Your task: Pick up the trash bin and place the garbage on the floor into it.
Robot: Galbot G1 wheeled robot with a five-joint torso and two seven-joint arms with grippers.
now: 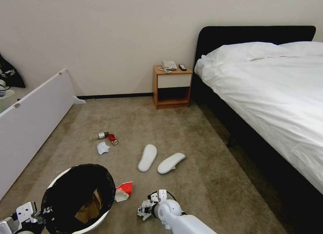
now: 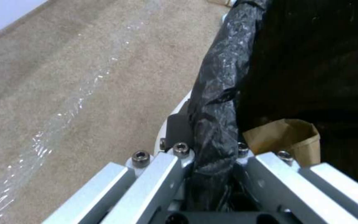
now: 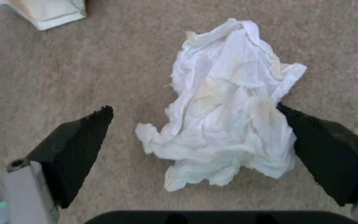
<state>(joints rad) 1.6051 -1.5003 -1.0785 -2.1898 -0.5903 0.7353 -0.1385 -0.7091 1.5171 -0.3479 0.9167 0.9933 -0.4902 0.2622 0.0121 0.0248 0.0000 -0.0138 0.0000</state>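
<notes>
Lying between right gripper pads, crumpled paper

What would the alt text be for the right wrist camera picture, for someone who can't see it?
The right gripper, seen from above with its two black fingers spread open, straddles a crumpled white paper lying on the beige carpet; one finger touches the paper's edge.

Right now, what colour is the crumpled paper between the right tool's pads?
White, with faint yellowish-brown stains. The crumpled paper shows best in the right wrist view, lying on the beige carpet.
</notes>
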